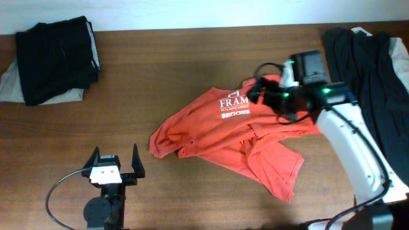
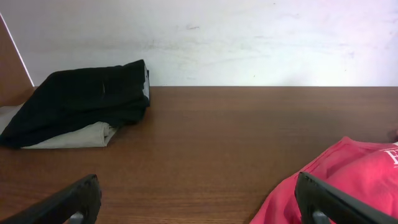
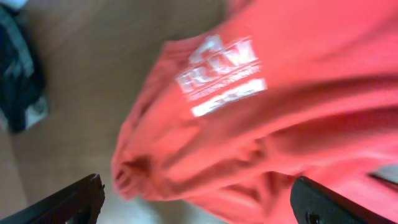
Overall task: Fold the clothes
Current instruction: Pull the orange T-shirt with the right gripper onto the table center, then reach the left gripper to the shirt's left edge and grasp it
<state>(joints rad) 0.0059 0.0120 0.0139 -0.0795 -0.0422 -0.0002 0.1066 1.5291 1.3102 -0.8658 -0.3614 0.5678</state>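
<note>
The orange-red T-shirt [image 1: 236, 137] lies crumpled in the middle of the table, with its white "FRAM" logo [image 1: 234, 104] facing up. My right gripper [image 1: 257, 93] hovers over the shirt's upper right part, beside the logo. In the blurred right wrist view its fingers [image 3: 199, 202] are spread wide and empty, with the shirt [image 3: 280, 112] beneath. My left gripper [image 1: 116, 163] is open and empty near the table's front left, apart from the shirt. In the left wrist view its fingers [image 2: 199, 205] frame bare wood, and the shirt's edge [image 2: 348, 180] shows at lower right.
A stack of folded black garments [image 1: 57, 57] lies on a beige cloth [image 1: 9, 86] at the back left; it also shows in the left wrist view [image 2: 81, 102]. A long dark grey garment [image 1: 370, 76] drapes along the right edge. A white wall stands behind the table.
</note>
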